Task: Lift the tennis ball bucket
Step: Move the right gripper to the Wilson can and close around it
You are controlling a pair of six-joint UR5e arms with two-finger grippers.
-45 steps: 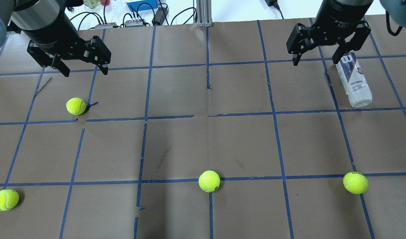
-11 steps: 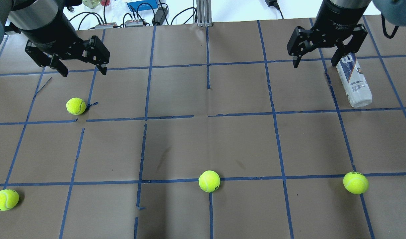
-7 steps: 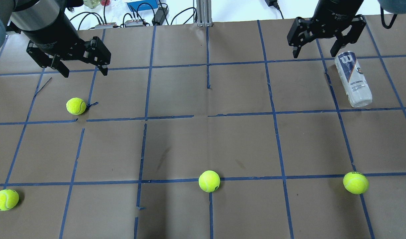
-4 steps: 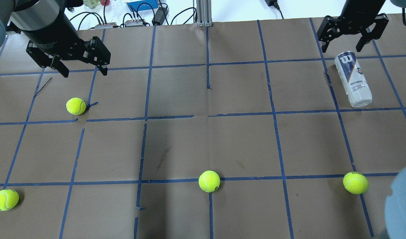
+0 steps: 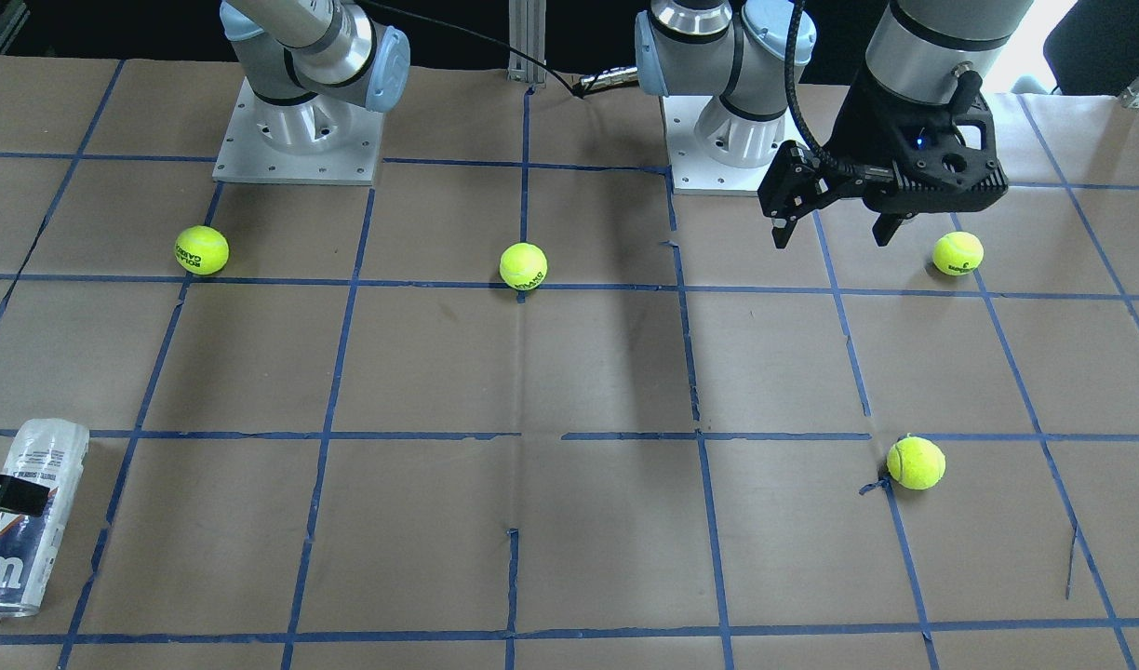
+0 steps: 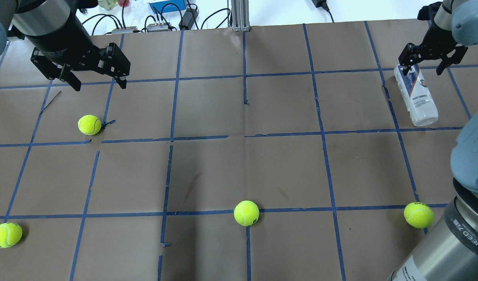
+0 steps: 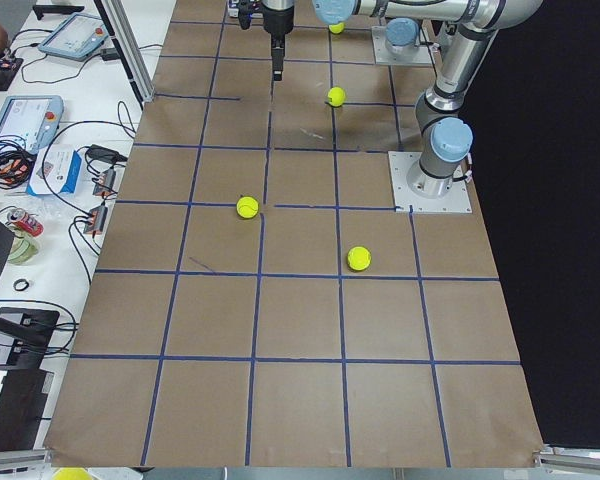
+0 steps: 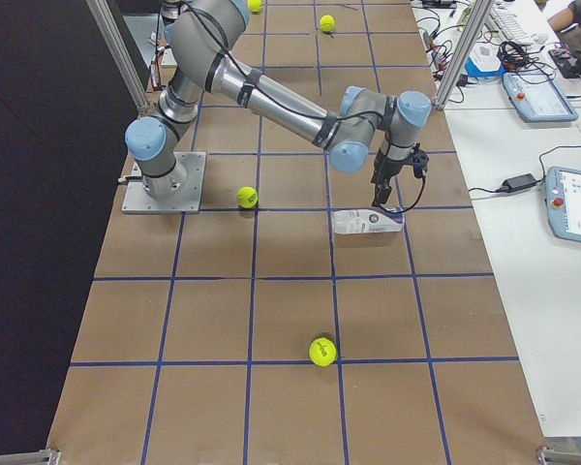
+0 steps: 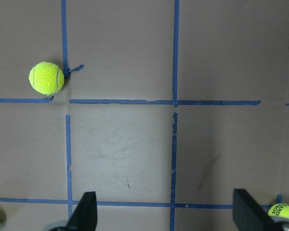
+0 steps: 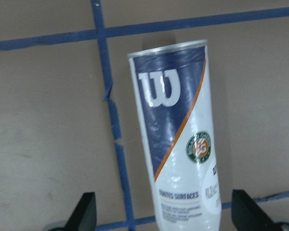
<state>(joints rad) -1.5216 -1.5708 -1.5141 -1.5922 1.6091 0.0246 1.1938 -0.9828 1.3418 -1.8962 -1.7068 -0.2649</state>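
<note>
The tennis ball bucket [image 6: 416, 97] is a clear can with a white, navy and orange label and a white "W". It lies on its side at the far right of the table, and also shows in the front view [image 5: 25, 502] and the right side view [image 8: 366, 223]. My right gripper [image 6: 422, 71] is open and hangs low over the can's "W" end. In the right wrist view [image 10: 166, 214] its fingers stand wide on either side of the can [image 10: 176, 134], not touching it. My left gripper [image 6: 100, 84] is open and empty, high over the far left.
Several yellow-green tennis balls lie about: one by the left gripper [image 6: 89, 125], one at the near left [image 6: 6, 235], one at the near middle [image 6: 246, 213], one at the near right [image 6: 418, 215]. My right arm's elbow [image 6: 471, 168] overhangs the near right corner. Cables and boxes [image 6: 166, 9] lie past the far edge.
My right gripper swung right and away, then came down low over the can's "W" end, still open. The right arm's elbow came into view at the near right. The left arm stayed still.
</note>
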